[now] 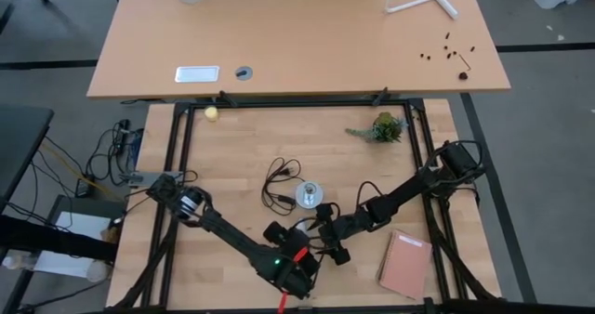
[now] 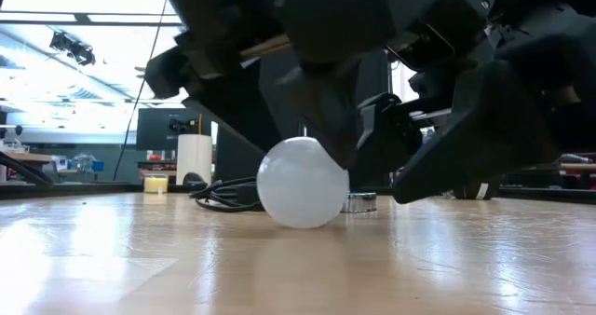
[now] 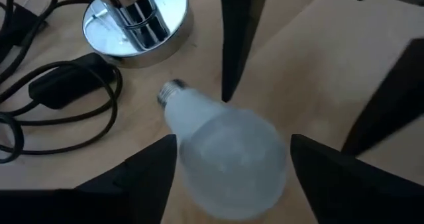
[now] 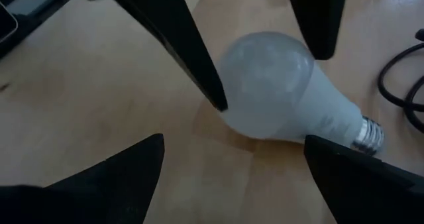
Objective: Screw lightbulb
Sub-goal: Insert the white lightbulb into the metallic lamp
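Frosted, matt white on the lightbulb, with a ridged greyish metal screw base. Mirror-polished chrome on the socket disc, smooth black rubbery sheathing on the cord beside it. Pale wood with a soft sheen across the table; dull black, plastic-looking fingers on the left gripper.

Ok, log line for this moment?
lightbulb: lying on table, unscrewed | left hand: open, straddling bulb | right hand: open beside it
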Available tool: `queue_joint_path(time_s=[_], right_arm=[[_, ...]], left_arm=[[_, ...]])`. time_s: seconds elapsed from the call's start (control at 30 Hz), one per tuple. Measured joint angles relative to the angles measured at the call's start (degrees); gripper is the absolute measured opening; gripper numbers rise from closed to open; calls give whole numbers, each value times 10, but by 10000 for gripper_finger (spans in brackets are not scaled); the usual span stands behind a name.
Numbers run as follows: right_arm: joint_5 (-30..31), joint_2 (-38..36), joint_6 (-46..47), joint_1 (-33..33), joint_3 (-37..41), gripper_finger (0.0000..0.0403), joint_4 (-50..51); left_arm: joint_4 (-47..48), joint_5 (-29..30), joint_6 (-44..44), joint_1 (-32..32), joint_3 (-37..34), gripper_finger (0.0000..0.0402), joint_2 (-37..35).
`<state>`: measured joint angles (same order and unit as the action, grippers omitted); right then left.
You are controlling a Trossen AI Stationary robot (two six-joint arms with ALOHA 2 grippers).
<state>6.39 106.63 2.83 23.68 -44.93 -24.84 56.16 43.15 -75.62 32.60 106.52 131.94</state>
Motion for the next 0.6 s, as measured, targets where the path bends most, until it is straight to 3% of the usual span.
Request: queue_joint_path(time_s=[0.27,0.6], right_arm=[[24,0,25,4,0,372,10],[32,-1,52,10,0,372,40]], left_arm=[[16,-74,-1,-26,-12,371,1],[66,-77,-15,-22,-34,342,1]])
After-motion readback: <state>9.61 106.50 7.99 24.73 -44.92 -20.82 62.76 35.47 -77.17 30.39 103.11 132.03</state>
